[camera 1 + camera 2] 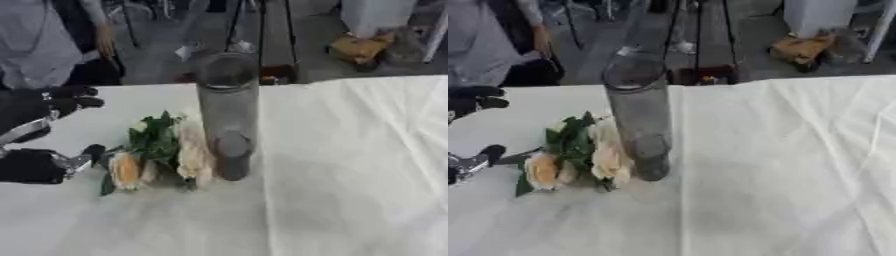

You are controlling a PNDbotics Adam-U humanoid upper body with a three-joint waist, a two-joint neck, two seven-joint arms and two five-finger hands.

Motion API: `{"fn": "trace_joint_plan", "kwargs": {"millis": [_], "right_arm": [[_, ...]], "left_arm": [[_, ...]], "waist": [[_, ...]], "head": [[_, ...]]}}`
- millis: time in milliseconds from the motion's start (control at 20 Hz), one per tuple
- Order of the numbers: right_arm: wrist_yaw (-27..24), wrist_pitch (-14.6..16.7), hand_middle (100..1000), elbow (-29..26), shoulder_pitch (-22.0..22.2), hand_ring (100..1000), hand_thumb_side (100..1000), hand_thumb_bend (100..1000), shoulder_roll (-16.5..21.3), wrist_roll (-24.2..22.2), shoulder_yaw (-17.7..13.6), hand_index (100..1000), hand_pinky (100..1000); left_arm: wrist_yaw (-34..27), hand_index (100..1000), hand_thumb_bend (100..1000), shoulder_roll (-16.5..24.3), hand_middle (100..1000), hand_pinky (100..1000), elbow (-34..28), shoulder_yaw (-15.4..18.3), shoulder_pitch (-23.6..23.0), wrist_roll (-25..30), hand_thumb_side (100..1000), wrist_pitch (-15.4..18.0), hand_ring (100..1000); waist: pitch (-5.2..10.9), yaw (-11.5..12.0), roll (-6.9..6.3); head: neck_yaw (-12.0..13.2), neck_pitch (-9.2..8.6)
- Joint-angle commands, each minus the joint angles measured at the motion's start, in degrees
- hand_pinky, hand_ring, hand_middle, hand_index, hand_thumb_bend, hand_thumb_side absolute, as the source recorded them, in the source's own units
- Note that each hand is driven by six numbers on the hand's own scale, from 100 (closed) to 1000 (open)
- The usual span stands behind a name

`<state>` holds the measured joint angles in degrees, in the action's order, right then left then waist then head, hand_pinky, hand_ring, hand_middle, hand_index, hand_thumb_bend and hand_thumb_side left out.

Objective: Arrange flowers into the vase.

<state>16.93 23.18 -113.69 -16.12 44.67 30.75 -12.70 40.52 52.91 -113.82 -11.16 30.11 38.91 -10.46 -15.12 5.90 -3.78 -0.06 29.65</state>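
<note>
Table: covered by a creased white cloth [350,165], which fills the lower part of both views.
Floor: grey and bare, seen beyond the far table edge.
Furniture: dark metal legs [278,35] are seen behind the table.
Far right: a brownish bundle [802,47] is set beside a white object [820,15].

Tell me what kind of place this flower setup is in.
Probably a lab or workshop set up for demonstrations, not a home. The table wears a plain white cloth, bare grey floor with stand legs and clutter lies beyond it, and only a tall glass vase and a bunch of flowers sit out.
</note>
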Motion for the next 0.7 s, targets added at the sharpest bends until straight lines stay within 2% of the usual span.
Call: {"fn": "trace_joint_plan", "kwargs": {"millis": [50,200,700], "right_arm": [[-0.68,0.06,851,-0.91,-0.48,1000,1000,100,1.52,-0.29,-0.37,898,876],[-0.79,0.07,851,-0.91,-0.55,1000,1000,100,1.49,-0.59,-0.20,898,877],[-1.15,0.07,852,-0.91,-0.83,1000,1000,100,1.24,-1.31,0.05,899,878]], "left_arm": [[2.29,1000,381,0.96,1000,923,-0.10,0.04,0.98,1.19,819,0.42,1000],[4.09,1000,398,0.40,998,924,2.05,-0.63,1.71,1.14,802,1.09,1000],[11.69,1000,356,-1.66,980,914,10.78,-2.90,4.13,-0.88,737,4.25,994]], "waist": [[0.96,-0.09,0.14],[0.84,-0.19,0.10],[0.37,-0.79,0.04]], "head": [[0.30,-0.54],[0.42,-0.63],[0.99,-1.07]]}}
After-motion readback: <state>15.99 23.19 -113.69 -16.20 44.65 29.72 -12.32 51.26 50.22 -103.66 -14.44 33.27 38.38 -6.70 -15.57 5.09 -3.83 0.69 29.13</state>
